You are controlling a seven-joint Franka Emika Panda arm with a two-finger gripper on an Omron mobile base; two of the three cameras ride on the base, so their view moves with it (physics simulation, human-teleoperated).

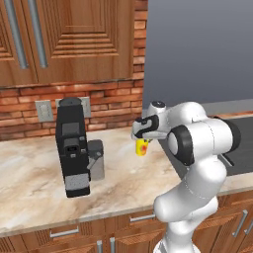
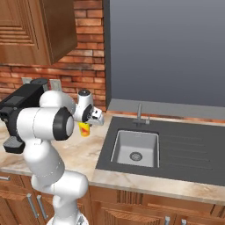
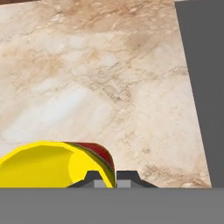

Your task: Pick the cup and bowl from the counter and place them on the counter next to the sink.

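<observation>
One cup [image 3: 48, 164] pinched by its rim in my gripper [image 3: 105, 178] | held above counter [image 3: 100, 78] | sink surround [image 3: 205, 87] near, so I can set it beside.

cup [image 3: 48, 164]: lower part cut off, hand view | coffee machine [image 2: 19, 103]: partly hidden behind arm, right base view

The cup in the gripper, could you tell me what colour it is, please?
The cup is bright yellow with a red-orange mark on its side, clearest in the hand view.
</observation>
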